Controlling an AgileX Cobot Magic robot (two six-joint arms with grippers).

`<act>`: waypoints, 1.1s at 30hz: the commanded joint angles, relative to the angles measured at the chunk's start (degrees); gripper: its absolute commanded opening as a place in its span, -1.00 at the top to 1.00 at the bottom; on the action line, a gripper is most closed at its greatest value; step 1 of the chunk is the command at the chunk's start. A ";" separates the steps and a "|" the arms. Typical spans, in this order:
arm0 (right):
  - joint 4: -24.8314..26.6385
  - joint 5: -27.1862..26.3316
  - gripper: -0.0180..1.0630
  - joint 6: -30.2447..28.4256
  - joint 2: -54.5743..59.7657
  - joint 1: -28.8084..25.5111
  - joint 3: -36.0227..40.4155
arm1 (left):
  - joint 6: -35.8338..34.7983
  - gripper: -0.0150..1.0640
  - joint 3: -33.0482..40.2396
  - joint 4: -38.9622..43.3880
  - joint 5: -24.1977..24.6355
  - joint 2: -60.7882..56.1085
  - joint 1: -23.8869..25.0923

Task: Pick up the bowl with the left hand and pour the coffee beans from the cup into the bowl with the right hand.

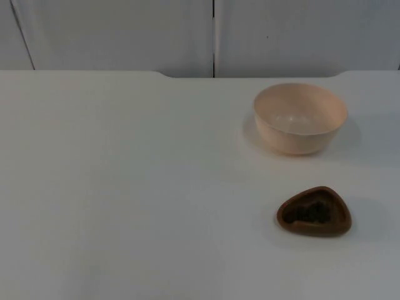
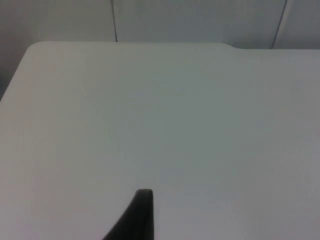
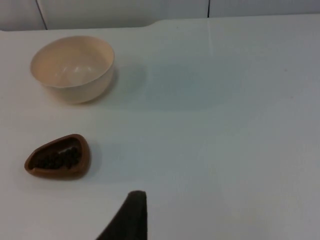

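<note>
A pale peach bowl (image 1: 300,117) stands empty and upright on the right half of the white table, toward the back. In front of it, nearer the table's front edge, sits a small brown cup (image 1: 314,212) of rounded triangular shape with dark coffee beans (image 1: 307,214) inside. The right wrist view takes in both the bowl (image 3: 72,67) and the cup (image 3: 58,157), with my right gripper (image 3: 132,217) held back from them above bare table. My left gripper (image 2: 142,220) hangs over bare table, with nothing near it. Both arms wait away from the objects.
The white table (image 1: 125,187) runs back to a grey partition wall (image 1: 125,31). A rounded table corner (image 2: 35,47) lies ahead of the left gripper.
</note>
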 commanded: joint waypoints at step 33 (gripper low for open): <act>0.16 0.10 -0.98 -0.37 0.22 -0.30 0.09 | 9.65 -0.97 -3.31 -21.88 -13.54 14.71 0.16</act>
